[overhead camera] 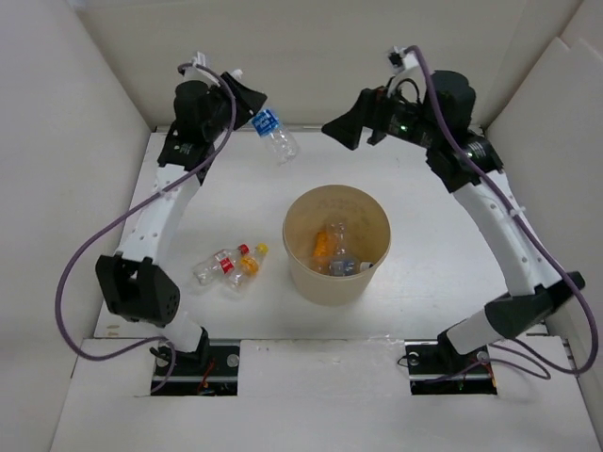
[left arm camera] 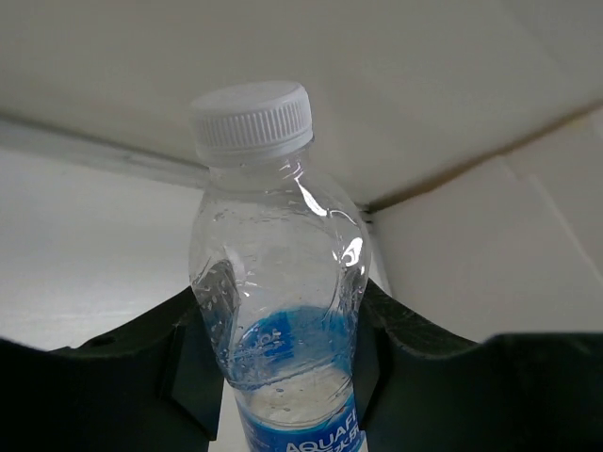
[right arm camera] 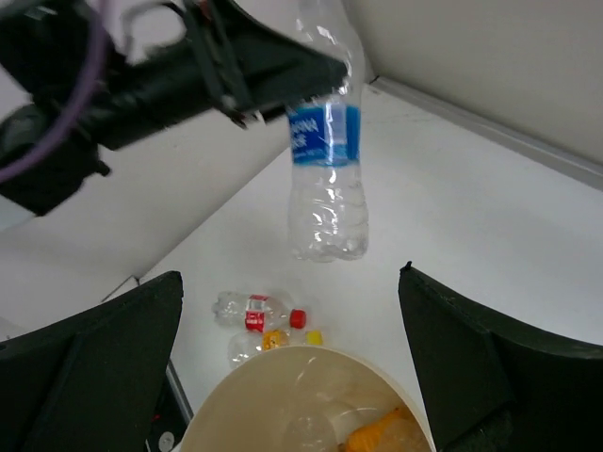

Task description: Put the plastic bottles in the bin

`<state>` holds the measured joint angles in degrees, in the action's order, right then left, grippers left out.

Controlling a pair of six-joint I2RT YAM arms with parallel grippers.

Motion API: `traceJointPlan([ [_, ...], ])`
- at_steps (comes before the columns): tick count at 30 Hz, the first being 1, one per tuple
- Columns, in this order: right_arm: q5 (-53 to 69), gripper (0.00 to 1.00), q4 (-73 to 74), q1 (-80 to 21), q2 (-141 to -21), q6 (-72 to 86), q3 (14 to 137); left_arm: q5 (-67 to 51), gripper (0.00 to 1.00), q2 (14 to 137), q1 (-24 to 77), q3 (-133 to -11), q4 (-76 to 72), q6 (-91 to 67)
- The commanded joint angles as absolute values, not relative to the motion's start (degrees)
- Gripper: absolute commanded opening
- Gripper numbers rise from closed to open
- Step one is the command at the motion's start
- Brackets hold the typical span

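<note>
Closest thing to any lens is the blue-label water bottle, white cap on, filling the left wrist view. The left gripper has it pinched around the upper body: black fingers press in on both sides, closed about as far as the plastic allows. From above, that bottle hangs in the air near the back wall, base tilted down toward the bin, and shows up-left of the rim. Lower down on the white table, two small bottles lie side by side on their sides just left of the bin: a red-label bottle and an orange-label bottle. Next is the beige bin, with an orange bottle and some clear ones inside; I can't count those. On the right, the right gripper is raised and spread wide, holding nothing.
</note>
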<state>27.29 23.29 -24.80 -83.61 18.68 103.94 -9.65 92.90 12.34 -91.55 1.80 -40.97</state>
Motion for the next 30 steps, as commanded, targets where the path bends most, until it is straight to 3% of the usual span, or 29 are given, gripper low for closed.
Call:
traceJointPlan([
  [1,32.6,1.00,22.0,-27.6,-88.5,16.7,109.8,-21.1,0.00,86.8,11.9,-94.5,-5.8,-36.9],
  [8,26.8,1.00,22.8,-35.9,-97.4,14.2,119.9,-36.0,0.00,83.4,11.9,-96.2,-9.1,-40.8],
  [15,27.0,1.00,25.0,-41.0,-104.9,14.2,127.7,-39.3,0.00,81.3,13.0,-96.2,-8.5,-41.5],
  [16,26.2,0.98,24.5,-41.6,-105.6,14.2,127.7,-39.3,0.00,80.7,13.0,-95.7,-9.3,-42.2],
  [18,25.6,0.81,24.5,-42.1,-106.3,14.2,127.7,-40.0,0.02,78.7,13.0,-93.5,-10.5,-42.8],
  [20,25.0,0.66,24.0,-42.1,-106.9,14.8,125.8,-40.0,0.11,77.4,13.0,-92.5,-11.0,-42.8],
  [21,25.0,0.49,23.5,-42.1,-106.2,14.8,124.8,-40.0,0.23,76.1,13.0,-91.6,-11.5,-42.8],
  [22,25.0,0.33,22.8,-42.1,-105.6,14.8,123.8,-40.0,0.23,76.1,13.0,-91.1,-11.5,-42.8],
  [25,21.3,0.00,21.4,-42.1,-102.1,16.0,119.5,-39.3,0.77,74.9,13.0,-91.1,-10.0,-42.8],
  [26,18.7,0.00,21.4,-42.7,-101.0,16.0,118.5,-38.4,1.00,74.2,13.0,-90.5,-9.0,-41.8],
  [30,5.0,0.00,24.6,-45.2,-92.4,14.8,106.9,-25.8,1.00,71.8,13.0,-90.5,1.0,-35.3],
])
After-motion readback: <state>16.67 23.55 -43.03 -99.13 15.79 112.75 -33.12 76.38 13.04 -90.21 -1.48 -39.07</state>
